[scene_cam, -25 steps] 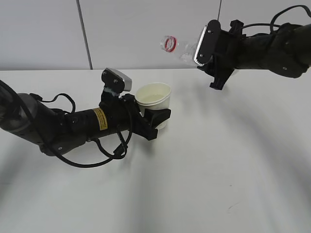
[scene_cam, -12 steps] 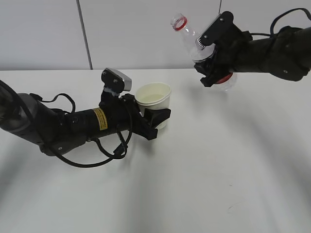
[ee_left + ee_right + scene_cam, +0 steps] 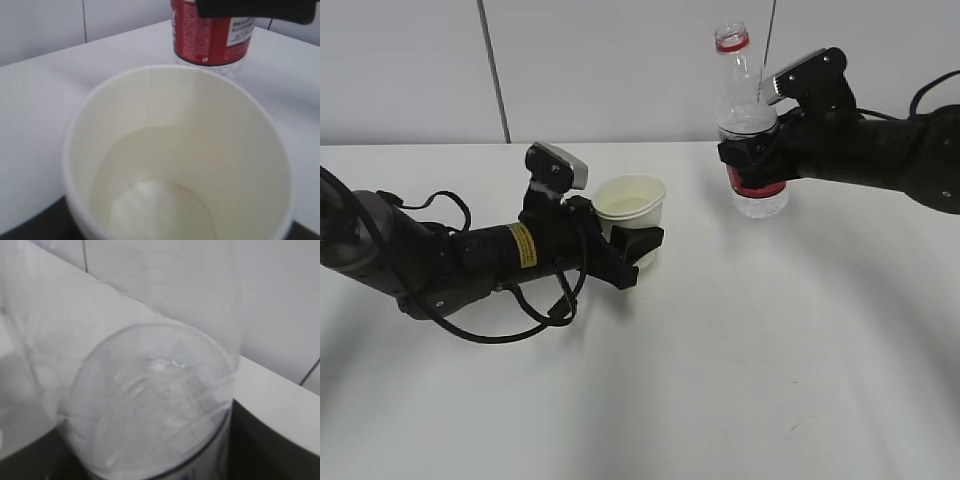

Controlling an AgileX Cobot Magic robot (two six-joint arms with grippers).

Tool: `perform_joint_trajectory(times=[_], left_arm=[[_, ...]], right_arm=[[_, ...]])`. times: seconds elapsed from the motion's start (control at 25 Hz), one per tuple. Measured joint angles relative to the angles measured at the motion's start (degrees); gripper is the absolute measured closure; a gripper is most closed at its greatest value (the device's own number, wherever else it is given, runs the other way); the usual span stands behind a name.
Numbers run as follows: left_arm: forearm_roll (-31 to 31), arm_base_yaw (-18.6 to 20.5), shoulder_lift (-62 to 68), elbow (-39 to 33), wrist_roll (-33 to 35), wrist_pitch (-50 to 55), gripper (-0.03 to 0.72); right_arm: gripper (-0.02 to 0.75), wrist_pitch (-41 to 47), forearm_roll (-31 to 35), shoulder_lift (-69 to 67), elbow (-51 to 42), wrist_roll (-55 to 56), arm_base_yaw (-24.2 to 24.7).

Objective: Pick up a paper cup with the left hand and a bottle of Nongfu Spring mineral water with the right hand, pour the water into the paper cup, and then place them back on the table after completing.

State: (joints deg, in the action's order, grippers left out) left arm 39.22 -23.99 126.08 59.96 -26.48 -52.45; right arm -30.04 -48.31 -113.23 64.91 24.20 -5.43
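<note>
My left gripper [image 3: 632,247], on the arm with the yellow sticker, is shut on a white paper cup [image 3: 630,208] held upright just above the table [image 3: 720,380]. The left wrist view looks down into the cup [image 3: 175,150], which holds clear water [image 3: 160,210] at the bottom. My right gripper [image 3: 752,160] is shut on a clear water bottle with a red label [image 3: 745,130], held upright above the table to the right of the cup. Its cap is off; a red ring shows at the neck. The right wrist view is filled by the bottle [image 3: 150,390].
A grey wall with vertical seams [image 3: 492,70] runs behind the table's far edge. The bottle's red label [image 3: 210,30] shows beyond the cup in the left wrist view.
My right arm has swung the bottle from tilted towards the cup back to upright and lowered it to the right. My left arm with the cup has sunk slightly.
</note>
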Motion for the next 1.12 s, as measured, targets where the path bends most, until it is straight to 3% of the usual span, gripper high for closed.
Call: perform_joint_trajectory(times=[0.72, 1.12], left_arm=[[-0.17, 10.76, 0.00, 0.00, 1.58, 1.38, 0.286], [-4.37, 11.57, 1.67, 0.00, 6.27, 4.51, 0.286]], right_arm=[[0.292, -17.47, 4.24, -2.06, -6.24, -0.24, 1.48], [0.293, -20.09, 4.38, -3.47, -6.25, -0.34, 1.48]])
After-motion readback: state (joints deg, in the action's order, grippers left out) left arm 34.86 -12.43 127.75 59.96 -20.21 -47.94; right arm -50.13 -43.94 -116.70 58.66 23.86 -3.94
